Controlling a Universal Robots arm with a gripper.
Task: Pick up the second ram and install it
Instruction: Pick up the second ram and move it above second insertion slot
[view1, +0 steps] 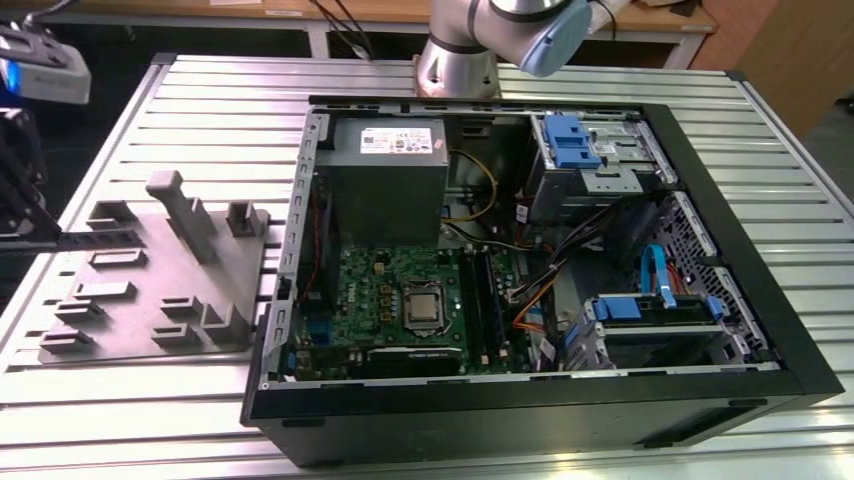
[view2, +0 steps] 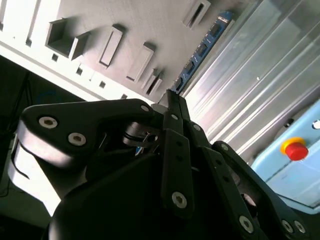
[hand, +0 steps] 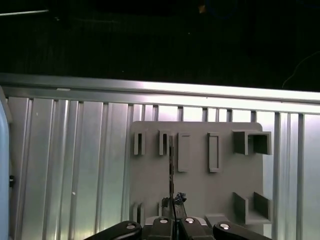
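Ribbed aluminium bench (view1: 200, 100) carries a grey holder tray (view1: 134, 320) on the exterior view's left and an open computer case (view1: 534, 395) on its right. In the second wrist view the pincer (view2: 171, 100) is clenched on one end of the second ram (view2: 202, 50). The stick reaches out from the fingertips above the tray, apart from its holders.

The main risk, I judge, comes from that end-on hold. With most of the stick's length unsupported, it may pivot or slide between the fingers during travel. A tilted stick would meet the black memory slots (view1: 483, 300) beside the processor (view1: 423, 308) crookedly and jam or seat at only one end. The orange cables (view1: 527, 305) just right of the slots could also snag it.
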